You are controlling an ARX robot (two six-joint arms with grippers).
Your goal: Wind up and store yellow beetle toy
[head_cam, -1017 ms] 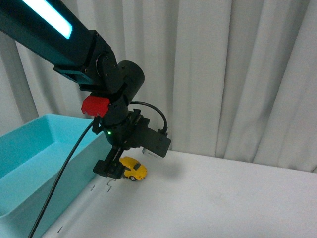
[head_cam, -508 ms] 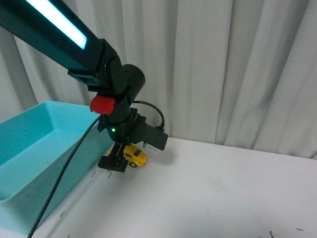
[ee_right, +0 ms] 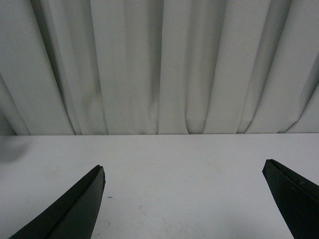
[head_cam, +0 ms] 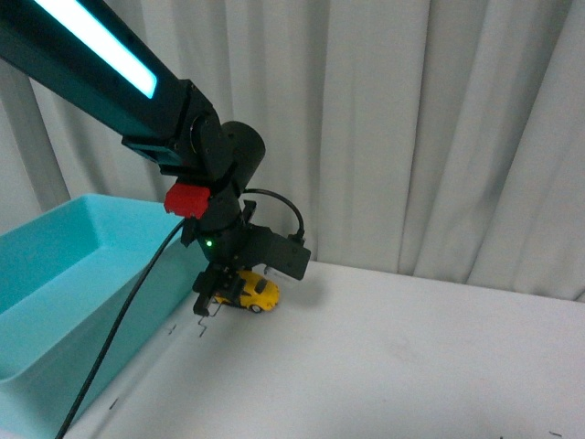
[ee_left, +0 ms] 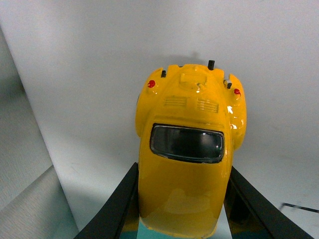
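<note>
Yellow beetle toy stands on the white surface beside the turquoise bin, pinched across its flanks by the left gripper. Right gripper spread, empty. Judged light, rigid, glossy, slip-prone; hold the sides, clear of wheels.

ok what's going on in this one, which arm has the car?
The left hand is down on the white table, its fingers closed against both sides of the yellow beetle toy, whose wheels look to be on the surface. The teal bin stands right beside it; the toy is not yet in it. The right hand is open and holds nothing, facing the curtain.
</note>
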